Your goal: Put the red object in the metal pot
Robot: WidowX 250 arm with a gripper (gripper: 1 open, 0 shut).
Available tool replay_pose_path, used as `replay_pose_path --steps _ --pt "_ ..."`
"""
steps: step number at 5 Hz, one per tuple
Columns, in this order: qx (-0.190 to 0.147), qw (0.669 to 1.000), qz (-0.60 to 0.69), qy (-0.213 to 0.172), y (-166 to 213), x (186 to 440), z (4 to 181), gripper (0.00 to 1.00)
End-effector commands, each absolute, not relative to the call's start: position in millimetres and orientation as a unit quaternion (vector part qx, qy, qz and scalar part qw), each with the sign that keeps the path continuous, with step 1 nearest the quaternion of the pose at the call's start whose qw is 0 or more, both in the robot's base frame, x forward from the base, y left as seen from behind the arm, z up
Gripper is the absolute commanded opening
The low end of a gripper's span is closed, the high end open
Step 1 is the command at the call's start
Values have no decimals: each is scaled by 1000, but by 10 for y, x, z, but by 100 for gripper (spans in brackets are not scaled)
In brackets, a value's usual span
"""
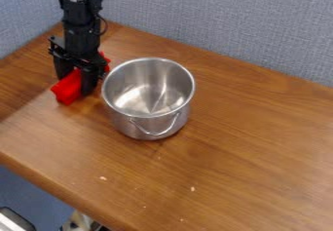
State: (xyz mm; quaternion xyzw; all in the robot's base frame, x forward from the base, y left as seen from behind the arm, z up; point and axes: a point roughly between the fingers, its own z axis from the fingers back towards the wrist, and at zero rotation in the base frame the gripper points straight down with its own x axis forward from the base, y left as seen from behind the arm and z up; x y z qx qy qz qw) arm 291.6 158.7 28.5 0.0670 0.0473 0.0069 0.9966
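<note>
The red object (66, 87) lies on the wooden table just left of the metal pot (148, 97), its near end sticking out from under the arm. My gripper (81, 75) points straight down over the block's far half, and its black fingers are shut on the red object. The pot stands upright and holds nothing; its thin wire handle hangs down the front side. The far end of the block shows past the right side of the gripper.
The wooden table (235, 147) runs from the grey wall at the back to a front edge that slants down to the right. Its left corner lies close behind the arm.
</note>
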Motion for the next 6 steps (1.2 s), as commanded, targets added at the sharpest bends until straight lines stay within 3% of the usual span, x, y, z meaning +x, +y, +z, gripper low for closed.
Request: replay_pose_path --steps 1,6 --pt "83 996 17 10 1655 3005 554 0" --pt "73 996 41 -5 1665 2975 760 0"
